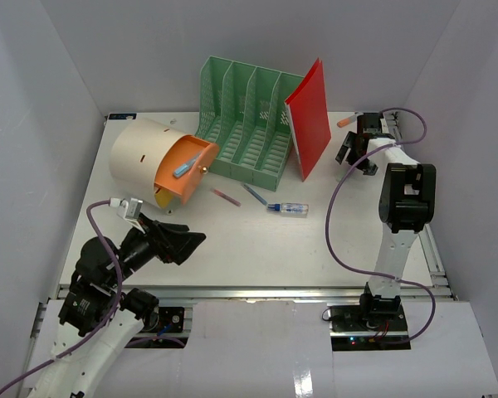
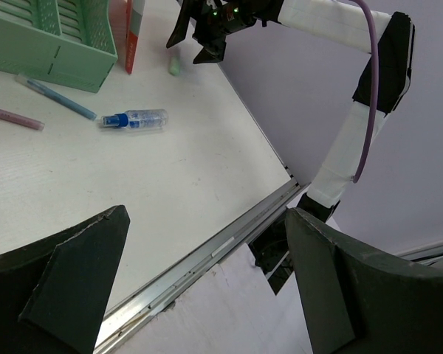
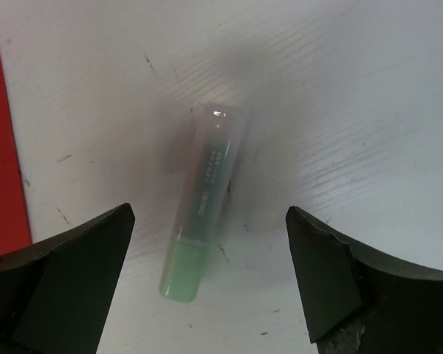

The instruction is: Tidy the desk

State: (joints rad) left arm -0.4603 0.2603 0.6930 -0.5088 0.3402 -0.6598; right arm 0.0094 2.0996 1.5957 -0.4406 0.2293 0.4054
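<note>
Both jaws gape above the surface [image 1: 257, 249] that lies under the rack [image 1: 245, 124].
The right jaws straddle, untouching, a green-capped tube [image 3: 201, 214] right of the rack, its print blurred; the left jaws hang empty, nearer than the rack.

Plain pale walls [image 1: 232, 33] close in the white tabletop [image 1: 257, 249] at left, back and right. White panels [image 1: 257, 348] cover the near front. Light is even and soft.

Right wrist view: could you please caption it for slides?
Open right pincer hovers over a translucent green-capped plastic tube lying on the white desk.
</note>
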